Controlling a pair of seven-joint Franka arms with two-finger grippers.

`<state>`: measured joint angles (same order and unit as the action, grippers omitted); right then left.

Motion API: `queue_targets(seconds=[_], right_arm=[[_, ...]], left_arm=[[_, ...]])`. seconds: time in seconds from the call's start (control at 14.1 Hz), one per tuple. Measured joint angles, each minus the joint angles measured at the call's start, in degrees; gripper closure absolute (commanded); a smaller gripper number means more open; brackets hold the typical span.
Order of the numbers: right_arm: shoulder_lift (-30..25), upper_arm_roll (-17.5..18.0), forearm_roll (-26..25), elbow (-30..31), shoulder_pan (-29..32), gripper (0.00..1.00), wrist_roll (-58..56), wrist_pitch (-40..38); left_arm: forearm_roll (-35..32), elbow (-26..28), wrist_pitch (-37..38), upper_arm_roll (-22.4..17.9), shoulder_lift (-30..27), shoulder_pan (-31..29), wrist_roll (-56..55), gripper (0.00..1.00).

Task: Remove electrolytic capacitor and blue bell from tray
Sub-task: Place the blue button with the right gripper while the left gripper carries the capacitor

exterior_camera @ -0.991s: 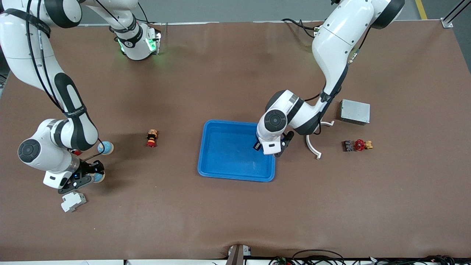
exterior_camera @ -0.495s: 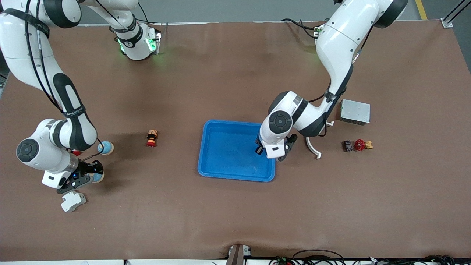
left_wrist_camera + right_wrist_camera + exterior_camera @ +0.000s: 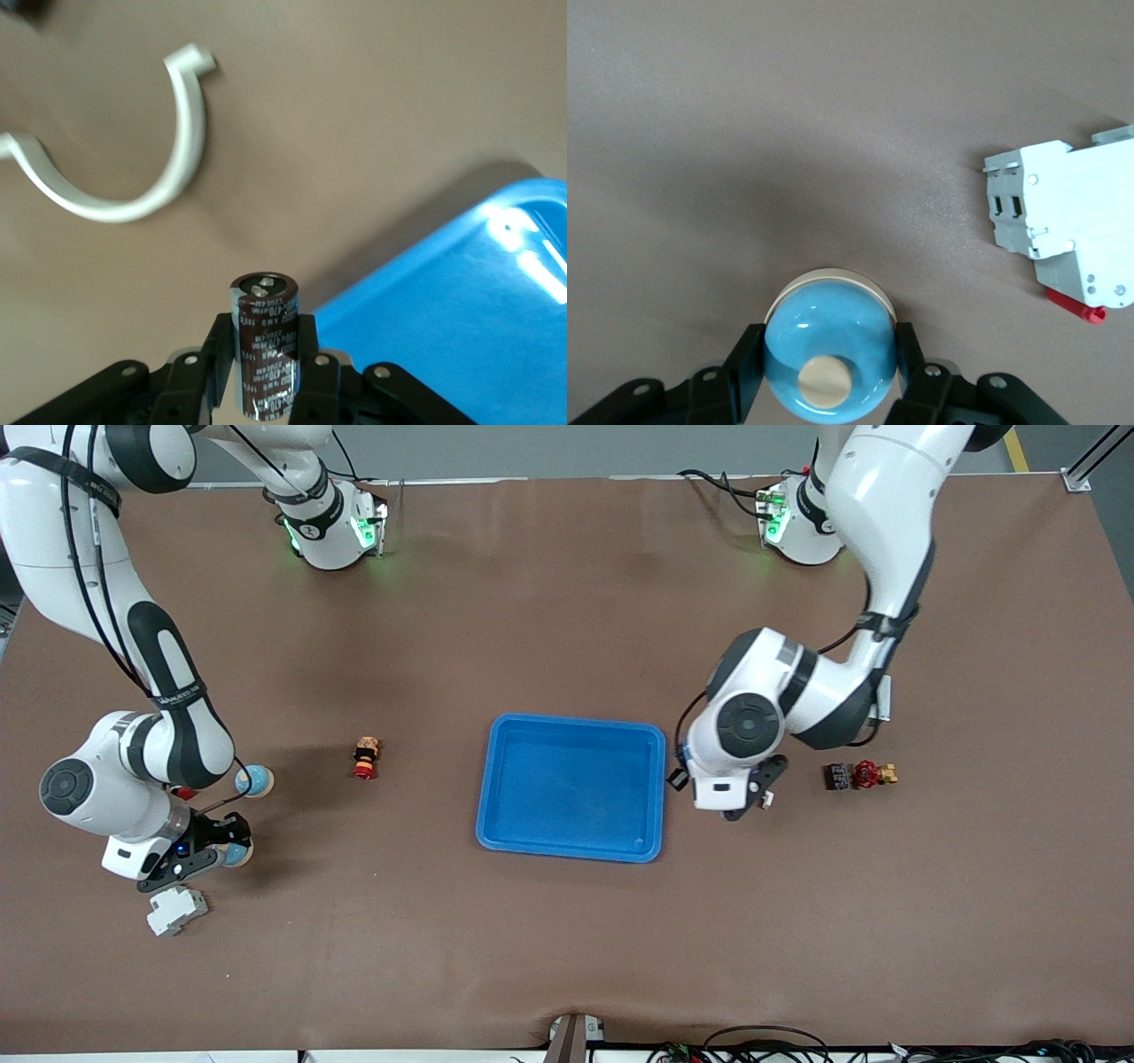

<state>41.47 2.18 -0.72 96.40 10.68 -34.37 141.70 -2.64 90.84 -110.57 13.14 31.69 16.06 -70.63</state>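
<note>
Since a second ago, front view: my left gripper (image 3: pixel 728 802) has swung off the tray (image 3: pixel 496 815), now empty at centre frame, over bare table beside it. Left wrist view: fingers clamp the brown electrolytic capacitor (image 3: pixel 263 341); next, lower and release. Right wrist view: right gripper (image 3: pixel 830 376) grips the glossy blue bell (image 3: pixel 825 350), lower centre.

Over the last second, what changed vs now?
The left gripper, shut on the electrolytic capacitor, carried it out of the tray toward the left arm's end and now hangs over the table beside the rim. The right gripper still holds the blue bell by the white breaker; tray unmoved.
</note>
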Motion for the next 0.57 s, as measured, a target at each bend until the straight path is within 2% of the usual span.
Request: queue_targets(seconds=[0.07,0.14,0.21,0.57], right_arm=[[0.01,0.03,0.02,0.0,0.0,1.0,0.0,0.08],[0.03,0.05,0.04,0.0,0.0,0.71,0.0,0.16],[0.04,0.06,0.05,0.0,0.0,0.01,0.0,0.19],[0.75,0.25,0.49,-0.01,-0.01,0.0,-0.02,0.94]], left_arm=[[0.0,1.27,0.56,0.07,-1.47,-1.59,3.63,1.0],[0.0,2.91,0.9,0.13,-2.99,-3.18,7.28,1.0],[0.0,4.63,1.3,0.17,-4.43,-4.65,11.33,1.0],[0.0,11.33,6.34,0.17,-11.48,-13.62,37.39,1.0]])
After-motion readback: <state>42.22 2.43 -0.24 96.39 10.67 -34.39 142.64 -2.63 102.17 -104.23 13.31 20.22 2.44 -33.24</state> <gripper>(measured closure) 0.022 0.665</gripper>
